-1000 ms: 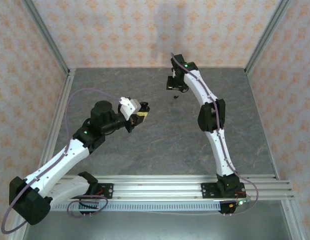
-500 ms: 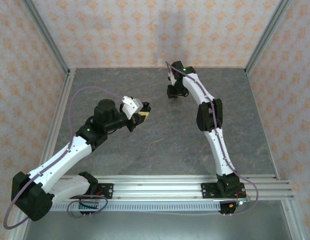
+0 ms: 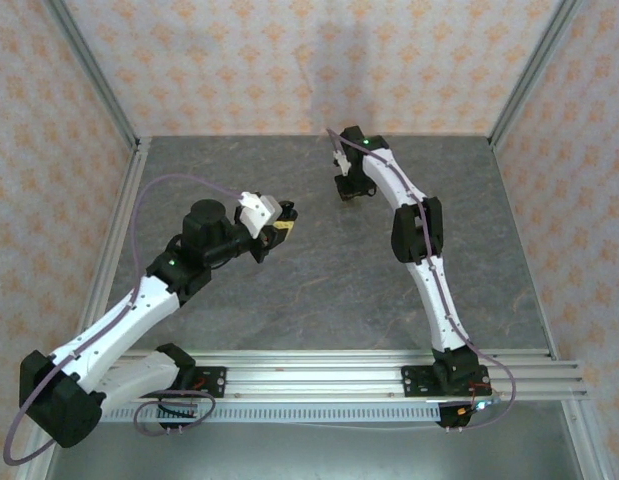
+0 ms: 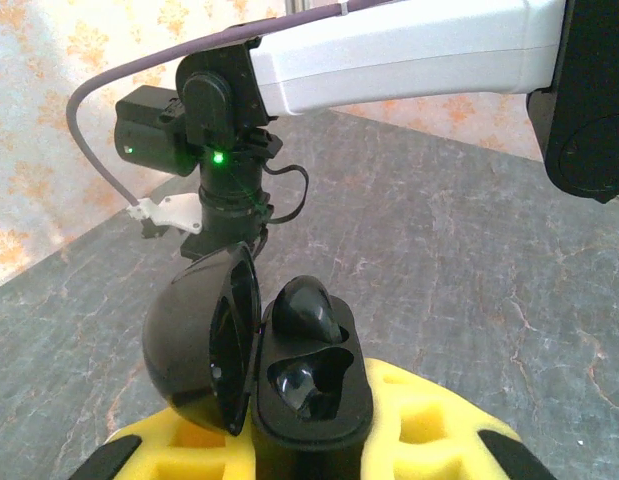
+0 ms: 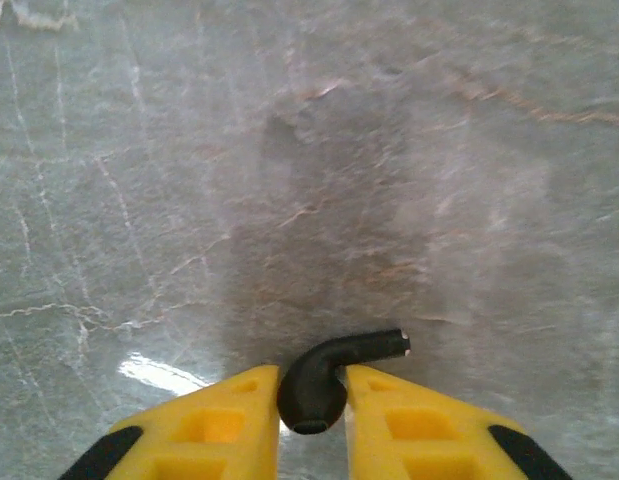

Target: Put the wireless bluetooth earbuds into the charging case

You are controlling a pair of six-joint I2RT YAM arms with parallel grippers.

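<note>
Black plastic sits in both grips. The left jaws are clamped on the case [image 4: 311,410], which rides open between their yellow pads [image 4: 429,440] with its lid [image 4: 194,350] swung out to the left. One earbud [image 4: 304,310] is already seated in the far socket of the case; the near socket [image 4: 307,385] is a dark hollow (whether anything lies in it I cannot tell). Beyond the case, the right arm [image 4: 389,50] reaches down to the grey marbled desk [image 4: 469,260], a green light glowing on its wrist.

From above, the left arm [image 3: 139,300] holds the case [image 3: 286,214] up, left of the desk's middle, while the right arm [image 3: 419,230] stretches to the far middle of the desk [image 3: 319,290], its wrist bent downward. The two wrists are near each other but apart.

At the right wrist, the right jaws are closed on the second earbud [image 5: 314,388], also black: its rounded body is pinched between the two yellow pads [image 5: 229,415] at the near edge of the picture, and its short stem [image 5: 374,345] sticks out to the right. Grey veined stone spreads beneath it, with a soft shadow just beyond (the earbud is close to the desk, though I cannot tell if it touches).
</note>
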